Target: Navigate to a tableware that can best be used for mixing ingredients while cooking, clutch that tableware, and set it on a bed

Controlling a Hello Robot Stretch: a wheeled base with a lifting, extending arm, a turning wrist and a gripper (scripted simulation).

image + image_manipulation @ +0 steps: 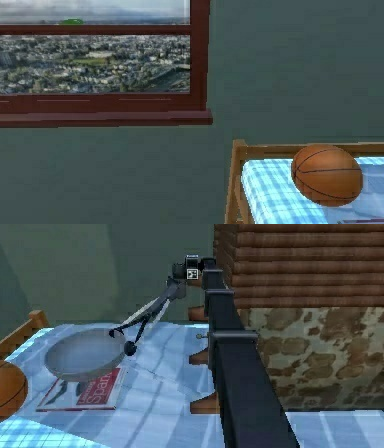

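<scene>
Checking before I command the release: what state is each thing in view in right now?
bowl: upright, empty, held above the bed, partly over the magazine.
gripper: by the bowl's rim; it holds the bowl.
magazine: flat, closed, on the bed.
basketball: resting on the bed.
window: looks shut.

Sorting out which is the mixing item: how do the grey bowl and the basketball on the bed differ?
The bowl is grey, the basketball orange-brown with dark seams. The bowl is a shallow open dish, the basketball a full round ball. The bowl partly covers a red-and-white printed sheet; the basketball rests straight on the blue checked bed. Only the basketball lies on that bed; the bowl is held above it.
</scene>
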